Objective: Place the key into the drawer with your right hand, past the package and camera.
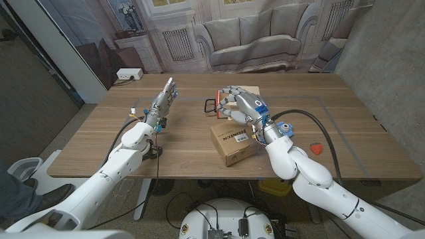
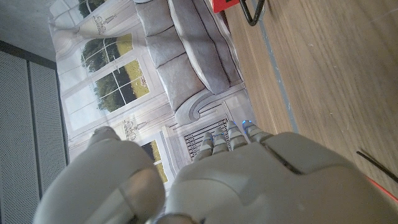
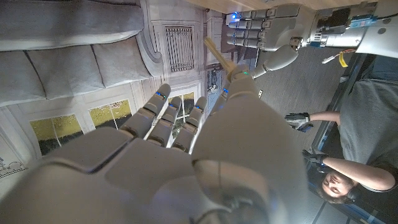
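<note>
The right robot hand [image 1: 238, 104] was raised above the surface [image 1: 186, 143] near its middle, fingers [image 1: 226, 99] loosely curled and apart over the red drawer [image 1: 219, 95]. Whether anything was pinched between them could not be told from the head view; no key could be made out there. In the right wrist view the same robot hand [image 3: 186, 149] showed its fingers extended side by side, with a thin tan object visible at the thumb and fingertips.

Just beside the right forearm, on the near side, a brown cardboard package [image 1: 234, 141] lay on the surface, its printed label facing up. The drawer, with a black wire handle [image 1: 211, 106] on its left side, stood just beyond the package, largely hidden by the hand. A small red item [image 1: 317, 149] lay well apart to the right, near the surface's front edge; it was too small to identify.

The left robot hand [image 1: 165, 98] was held out over the left half of the surface, fingers straight and slightly spread, holding nothing. A white power strip [image 1: 129, 74] sat on the surface at the far left corner.
</note>
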You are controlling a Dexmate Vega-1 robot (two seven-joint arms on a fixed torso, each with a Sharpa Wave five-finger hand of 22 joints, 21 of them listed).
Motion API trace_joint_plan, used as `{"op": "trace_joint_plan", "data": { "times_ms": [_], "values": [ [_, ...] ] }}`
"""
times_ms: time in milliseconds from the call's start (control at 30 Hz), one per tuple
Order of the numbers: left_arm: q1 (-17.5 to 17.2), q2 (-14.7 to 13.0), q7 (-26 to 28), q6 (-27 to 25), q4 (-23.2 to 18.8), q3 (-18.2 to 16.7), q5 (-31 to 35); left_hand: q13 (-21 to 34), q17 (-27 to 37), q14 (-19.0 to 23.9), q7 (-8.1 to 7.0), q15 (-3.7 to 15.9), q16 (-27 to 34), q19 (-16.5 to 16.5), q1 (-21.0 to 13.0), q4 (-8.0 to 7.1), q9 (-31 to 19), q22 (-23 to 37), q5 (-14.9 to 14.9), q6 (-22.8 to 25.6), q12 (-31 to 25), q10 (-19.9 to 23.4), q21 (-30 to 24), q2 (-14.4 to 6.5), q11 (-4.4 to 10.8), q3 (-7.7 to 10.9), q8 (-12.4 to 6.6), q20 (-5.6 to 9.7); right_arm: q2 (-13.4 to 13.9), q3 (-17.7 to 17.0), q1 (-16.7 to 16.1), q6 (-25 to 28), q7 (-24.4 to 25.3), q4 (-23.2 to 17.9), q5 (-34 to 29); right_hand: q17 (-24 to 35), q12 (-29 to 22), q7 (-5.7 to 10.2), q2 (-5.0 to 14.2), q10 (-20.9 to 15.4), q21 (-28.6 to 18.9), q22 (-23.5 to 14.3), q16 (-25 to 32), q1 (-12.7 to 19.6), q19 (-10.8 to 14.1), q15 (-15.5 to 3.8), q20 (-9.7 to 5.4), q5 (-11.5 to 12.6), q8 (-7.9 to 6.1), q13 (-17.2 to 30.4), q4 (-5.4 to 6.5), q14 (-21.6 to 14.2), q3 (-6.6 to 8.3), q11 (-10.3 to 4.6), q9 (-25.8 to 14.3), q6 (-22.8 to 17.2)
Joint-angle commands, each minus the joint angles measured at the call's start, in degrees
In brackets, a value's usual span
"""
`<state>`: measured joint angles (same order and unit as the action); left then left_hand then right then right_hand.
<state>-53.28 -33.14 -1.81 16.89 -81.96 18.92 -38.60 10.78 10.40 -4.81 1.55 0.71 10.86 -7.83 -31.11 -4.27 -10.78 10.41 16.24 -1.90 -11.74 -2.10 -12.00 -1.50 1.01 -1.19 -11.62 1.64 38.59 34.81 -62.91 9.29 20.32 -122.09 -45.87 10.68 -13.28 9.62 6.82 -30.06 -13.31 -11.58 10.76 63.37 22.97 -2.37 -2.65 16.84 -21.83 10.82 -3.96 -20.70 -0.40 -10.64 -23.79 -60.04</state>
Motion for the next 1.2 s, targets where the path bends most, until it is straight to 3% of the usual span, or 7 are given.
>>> {"op": "trace_joint_plan", "data": {
  "times_ms": [33,1200],
  "values": [
    [0.0,0.2,-1.0,0.7,1.1,-0.3,-0.7,0.2,0.2,-0.3,0.34,-0.26,-0.1,-0.3,-0.5,-0.23,-0.1,0.2,0.0,0.0,0.1,-0.4,0.2,-0.1,-0.17,-0.35,0.27,0.17,-1.8,1.3,4.4,0.8,-1.5,3.3,1.8,0.0,0.0,-0.42,0.51,-0.3,-0.4,-0.1,-0.1,0.3,0.1,-8.56,-7.70,0.0,0.01,0.1,-0.18,0.2,-0.51,-0.06,-0.2,-0.3],
    [0.0,0.5,-0.4,1.0,0.8,-0.3,-0.3,0.2,0.2,-0.4,0.33,-0.28,-0.1,-0.5,-0.9,-0.09,-0.1,0.2,0.0,-0.1,0.1,-0.4,0.3,-0.1,-0.08,-0.67,0.27,0.04,-5.1,3.9,14.3,-0.2,-1.8,12.4,8.4,0.0,0.1,-0.27,0.91,-0.5,-0.4,-0.1,0.0,0.6,0.1,-8.34,-7.43,0.0,0.59,0.1,0.08,0.2,-1.68,0.12,-0.8,-0.7]
  ]
}}
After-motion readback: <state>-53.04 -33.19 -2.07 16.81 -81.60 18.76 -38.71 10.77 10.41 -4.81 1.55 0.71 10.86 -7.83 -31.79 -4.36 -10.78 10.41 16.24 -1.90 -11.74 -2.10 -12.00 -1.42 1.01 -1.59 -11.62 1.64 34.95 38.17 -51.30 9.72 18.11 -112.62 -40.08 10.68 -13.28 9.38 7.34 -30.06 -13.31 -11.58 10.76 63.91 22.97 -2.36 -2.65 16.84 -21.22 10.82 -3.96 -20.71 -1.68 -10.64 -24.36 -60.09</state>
